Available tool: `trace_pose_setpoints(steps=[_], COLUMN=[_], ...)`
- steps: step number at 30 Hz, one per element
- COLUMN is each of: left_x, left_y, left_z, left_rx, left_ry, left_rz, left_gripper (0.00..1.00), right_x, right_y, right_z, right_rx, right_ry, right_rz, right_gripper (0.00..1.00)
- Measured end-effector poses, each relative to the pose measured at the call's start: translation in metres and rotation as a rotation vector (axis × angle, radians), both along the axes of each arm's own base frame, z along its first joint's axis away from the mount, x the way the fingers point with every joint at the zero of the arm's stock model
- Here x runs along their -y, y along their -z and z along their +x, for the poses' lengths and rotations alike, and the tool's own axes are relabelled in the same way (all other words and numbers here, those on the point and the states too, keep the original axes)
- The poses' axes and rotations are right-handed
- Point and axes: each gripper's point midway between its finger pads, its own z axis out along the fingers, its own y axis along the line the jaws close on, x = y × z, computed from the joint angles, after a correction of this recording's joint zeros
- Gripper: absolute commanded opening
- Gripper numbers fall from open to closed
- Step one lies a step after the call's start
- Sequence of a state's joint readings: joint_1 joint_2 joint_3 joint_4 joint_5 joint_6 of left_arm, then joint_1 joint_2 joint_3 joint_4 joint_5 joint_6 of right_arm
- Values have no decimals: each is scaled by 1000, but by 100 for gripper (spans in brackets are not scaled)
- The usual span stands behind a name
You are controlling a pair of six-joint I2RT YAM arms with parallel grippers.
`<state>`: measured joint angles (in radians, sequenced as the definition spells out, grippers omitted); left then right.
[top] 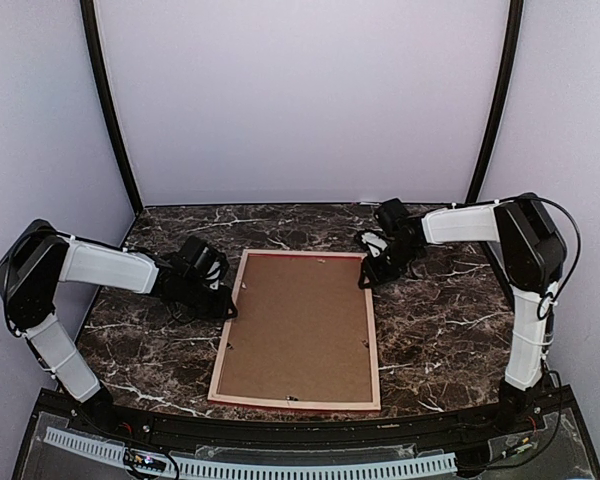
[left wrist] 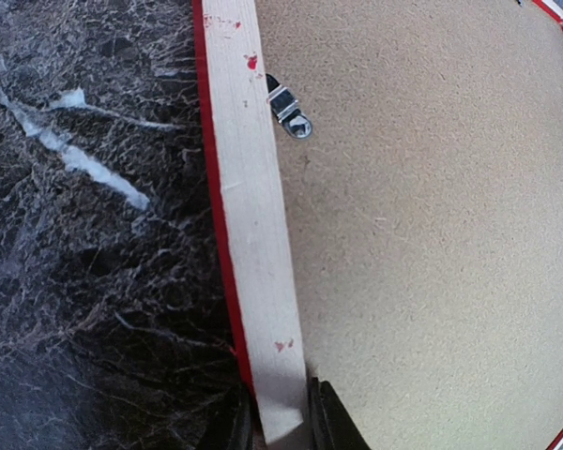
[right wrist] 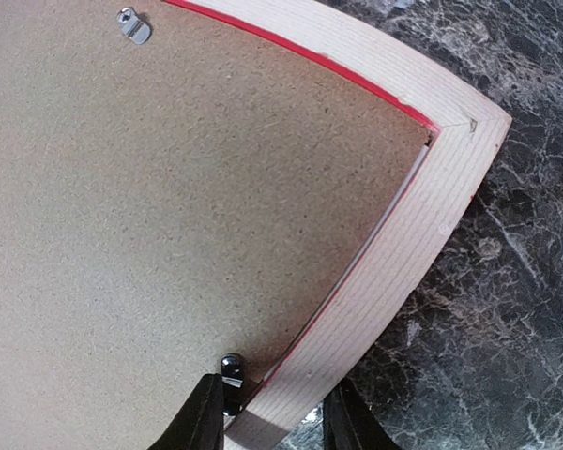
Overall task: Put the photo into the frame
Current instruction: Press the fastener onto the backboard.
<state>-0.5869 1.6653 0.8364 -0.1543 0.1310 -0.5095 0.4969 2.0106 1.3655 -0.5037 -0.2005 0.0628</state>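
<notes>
The red frame (top: 374, 350) lies face down on the marble table, its pale wood rear up, with a brown backing board (top: 298, 325) filling it. The photo is hidden. My left gripper (top: 226, 303) is at the frame's left rail (left wrist: 253, 234); its jaws press both sides of the rail in the left wrist view (left wrist: 281, 433). My right gripper (top: 366, 274) straddles the right rail (right wrist: 403, 253) near the far right corner; in the right wrist view (right wrist: 277, 422) small gaps show beside the rail.
Metal turn clips sit on the backing board: one by the left rail (left wrist: 291, 110), two in the right wrist view (right wrist: 133, 25) (right wrist: 231, 370). Dark marble table (top: 440, 320) surrounds the frame. Pale walls close in the back and sides.
</notes>
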Motion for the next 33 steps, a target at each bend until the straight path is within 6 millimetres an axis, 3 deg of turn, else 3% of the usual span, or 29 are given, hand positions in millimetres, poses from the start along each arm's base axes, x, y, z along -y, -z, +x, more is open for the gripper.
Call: trace_pose_setpoints(steps=[5, 7, 11, 17, 21, 26, 33], left_x=[0, 1, 2, 4, 6, 14, 26], left_y=[0, 0, 0, 0, 1, 1, 1], left_z=[0, 1, 2, 3, 3, 3, 0], left_rx=[1, 3, 7, 14, 19, 29, 37], left_ry=[-1, -3, -11, -20, -28, -24, -13], left_rz=[-2, -5, -14, -33, -46, -67, -85], left_gripper=[21, 21, 22, 23, 25, 26, 26], right_x=[-1, 0, 2, 10, 13, 18, 9], right_y=[0, 0, -1, -1, -2, -3, -2], right_z=[4, 6, 11, 16, 1, -34, -69], right_rx=[13, 16, 21, 19, -12, -59, -70], right_ry=[-23, -31, -40, -12, 47, 107, 139], right_rz=[-4, -1, 10, 36, 87, 126, 143], right_gripper=[22, 30, 53, 66, 68, 68, 58])
